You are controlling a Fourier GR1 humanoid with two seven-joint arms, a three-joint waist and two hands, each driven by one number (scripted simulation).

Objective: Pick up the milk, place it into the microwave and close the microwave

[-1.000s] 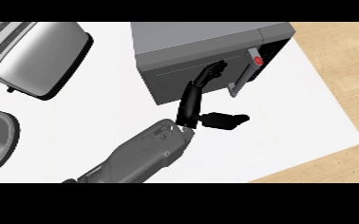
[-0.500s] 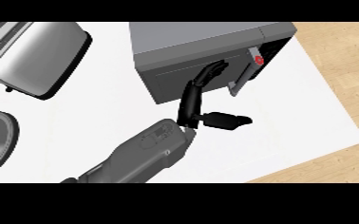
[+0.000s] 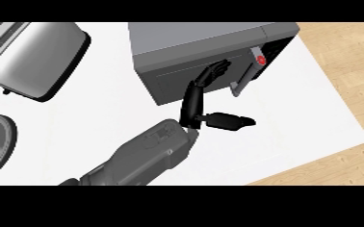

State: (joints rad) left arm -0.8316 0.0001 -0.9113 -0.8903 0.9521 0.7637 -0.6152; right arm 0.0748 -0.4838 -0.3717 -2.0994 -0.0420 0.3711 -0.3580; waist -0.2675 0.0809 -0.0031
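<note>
The grey microwave (image 3: 206, 41) stands at the back, right of centre. Its front door (image 3: 174, 84) looks nearly shut, with a pale handle (image 3: 244, 77) and a red button (image 3: 260, 60) at its right end. My left hand (image 3: 192, 103) reaches up from the lower left. Its straight fingers (image 3: 213, 72) touch the door's face and its thumb (image 3: 229, 121) sticks out to the right, so the hand is open. No milk shows in this view. My right hand is out of view.
A grey rounded appliance (image 3: 39, 60) lies at the back left. A dark round rim (image 3: 6, 142) shows at the left edge. The white counter (image 3: 298, 125) ends at the right and front right, with wood floor (image 3: 341, 53) beyond.
My left hand has edged slightly forward and right against the door, and the thumb has shifted a little right. The door's angle has barely changed.
</note>
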